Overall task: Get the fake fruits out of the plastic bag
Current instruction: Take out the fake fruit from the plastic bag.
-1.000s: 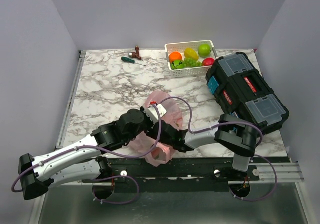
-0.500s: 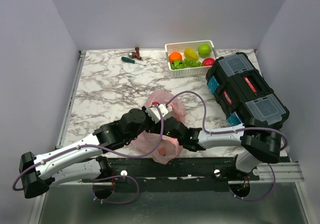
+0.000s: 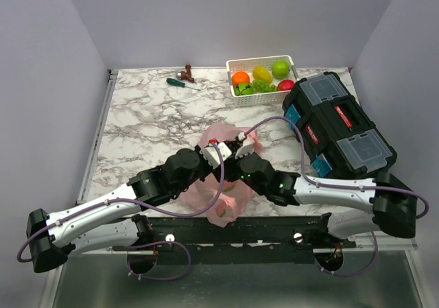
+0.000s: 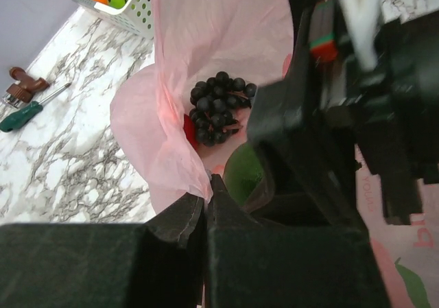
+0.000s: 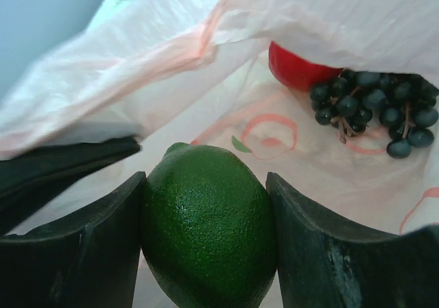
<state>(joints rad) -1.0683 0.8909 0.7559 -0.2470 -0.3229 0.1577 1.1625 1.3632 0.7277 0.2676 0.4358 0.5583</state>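
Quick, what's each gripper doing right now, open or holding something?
Left gripper: closed, pinching the edge of the thin translucent pink plastic bag.
Right gripper: closed on a glossy green lime-shaped plastic fruit inside that bag.

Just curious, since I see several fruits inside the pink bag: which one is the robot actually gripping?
The bumpy green citrus fruit, pinched between the right fingers; the red fruit and dark grapes lie loose beyond.

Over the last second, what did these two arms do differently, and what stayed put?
The right arm lifted the right gripper up and away from the bases; its fingers now clasp a green fruit. The left gripper kept pinching the bag's edge. The basket, toolbox and screwdriver stayed put.
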